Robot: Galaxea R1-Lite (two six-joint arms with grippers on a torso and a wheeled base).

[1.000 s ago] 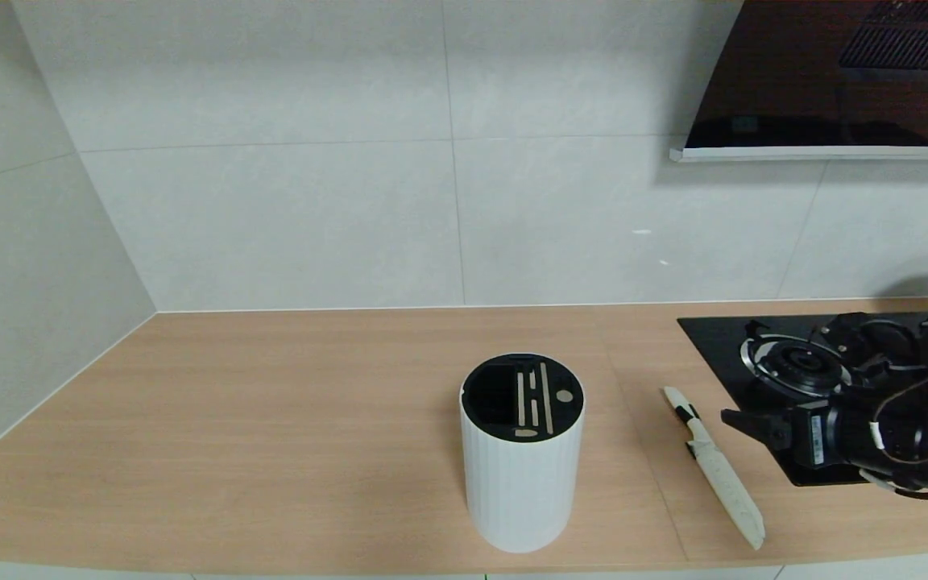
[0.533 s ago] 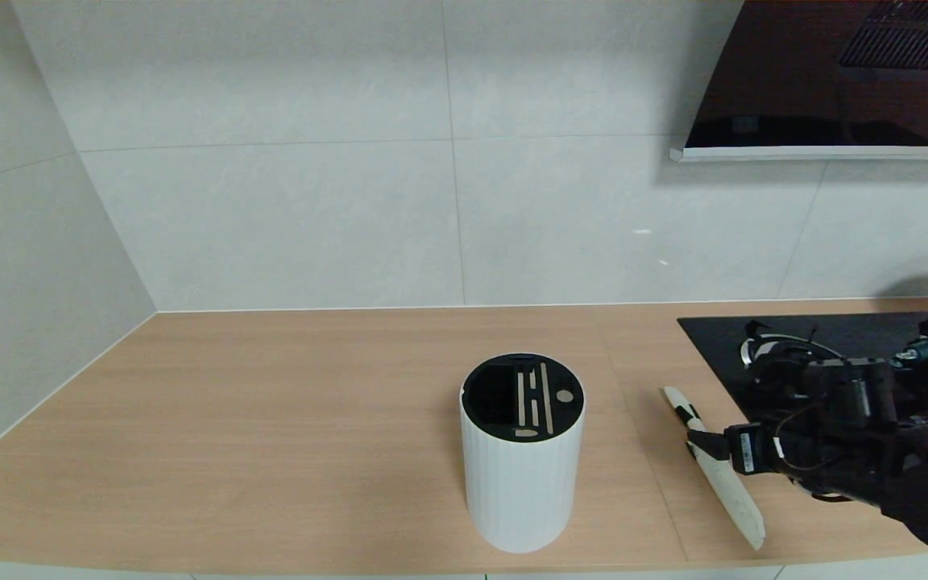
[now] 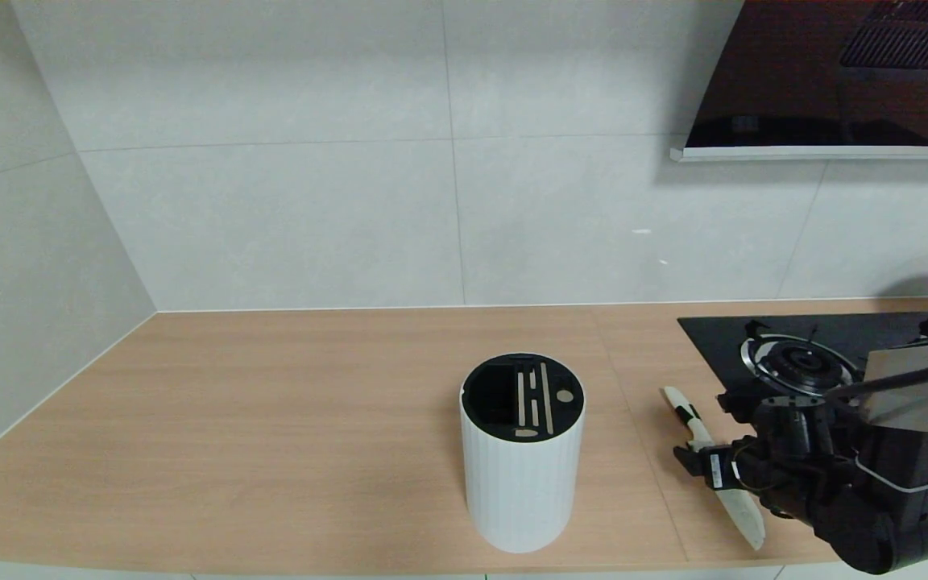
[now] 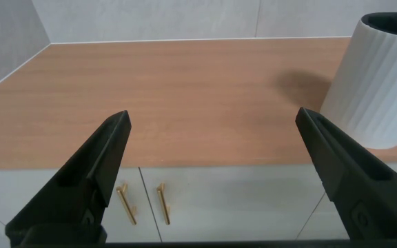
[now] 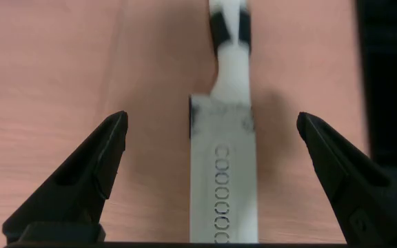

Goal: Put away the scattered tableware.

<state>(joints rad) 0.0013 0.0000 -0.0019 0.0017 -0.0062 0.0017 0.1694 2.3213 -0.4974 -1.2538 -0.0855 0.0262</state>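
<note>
Straddling from above a white knife with a black-banded handle (image 5: 226, 158), the right jaws stand spread wide. It lies flat on the light wooden worktop (image 3: 271, 419), between a white ribbed cylindrical holder (image 3: 522, 467) and a black hob (image 3: 722, 338). The left jaws gape too.

Holder (image 3: 522, 467) stands on counter (image 3: 311, 403), near the near edge, right of centre. Knife (image 3: 693, 427) lies flat to its right, apart, between holder and stove (image 3: 722, 334). Hood (image 3: 818, 80) on wall above stove. Right gripper (image 5: 212, 124) over knife, jaws astride.
</note>
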